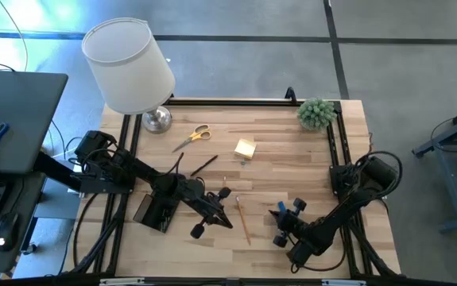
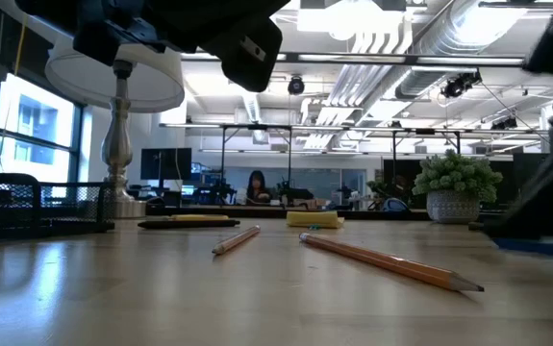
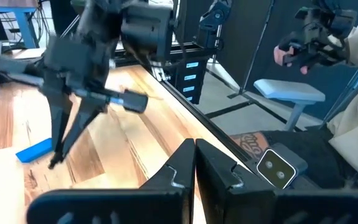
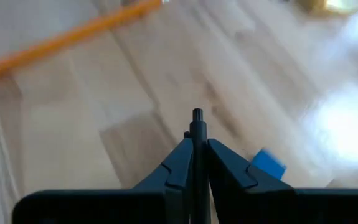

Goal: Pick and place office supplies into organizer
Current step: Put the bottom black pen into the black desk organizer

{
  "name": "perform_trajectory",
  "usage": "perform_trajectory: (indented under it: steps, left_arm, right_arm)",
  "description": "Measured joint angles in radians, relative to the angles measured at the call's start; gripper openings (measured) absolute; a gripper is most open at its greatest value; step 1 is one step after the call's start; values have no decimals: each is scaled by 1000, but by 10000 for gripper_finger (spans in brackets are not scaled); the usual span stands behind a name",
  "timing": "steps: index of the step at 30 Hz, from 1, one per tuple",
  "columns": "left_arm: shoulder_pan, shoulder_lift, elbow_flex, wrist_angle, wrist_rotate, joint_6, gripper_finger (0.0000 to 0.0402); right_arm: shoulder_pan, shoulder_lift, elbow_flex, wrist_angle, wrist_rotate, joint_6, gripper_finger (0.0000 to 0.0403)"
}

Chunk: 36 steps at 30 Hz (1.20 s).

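My right gripper (image 4: 197,155) is low over the table's near right part, shut on a thin black stick (image 4: 197,118). The small blue piece (image 4: 268,163) lies flat on the wood beside its fingers. My left gripper (image 3: 195,163) hovers shut and empty near the table's middle front, beside the black organizer (image 1: 155,210). A long pencil (image 1: 242,218) lies flat between the two grippers. Farther back lie a short pencil (image 1: 224,183), a black pen (image 1: 204,164), the yellow sticky-note pad (image 1: 245,148) and the yellow-handled scissors (image 1: 192,137). My right gripper pinches the thin black stick between its two fingers, which slant down toward the table. The stick lies along the fingers, and its rounded end (image 4: 197,114) pokes out past their tips. Whether that end touches the wood, I cannot tell.
A white-shaded lamp (image 1: 129,67) stands at the far left corner and a small green plant (image 1: 317,113) at the far right. A black frame rail (image 1: 236,102) runs along the table's far edge. A person sits beyond the table's near edge.
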Motion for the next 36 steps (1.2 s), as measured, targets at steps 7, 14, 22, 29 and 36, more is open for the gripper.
perform_trajectory:
  steps: [7, 14, 22, 29, 36]
  left_arm:
    - [0, 0, 0, -3, 0, 0, 3]
    - [0, 0, 0, -9, 2, 0, 3]
    - [0, 0, 0, -29, 2, -1, 3]
    - [0, 0, 1, -29, 2, -1, 3]
    - [0, 0, 0, -37, 2, -11, 3]
  right_arm:
    - [0, -90, 0, -26, 47, -30, 18]
    - [1, -133, 1, -12, 128, -72, 10]
    - [-5, -139, 2, -3, 180, -80, 0]
    - [-51, -135, 2, -10, 18, -79, 21]
    - [-86, -61, 2, 0, -1, -79, 76]
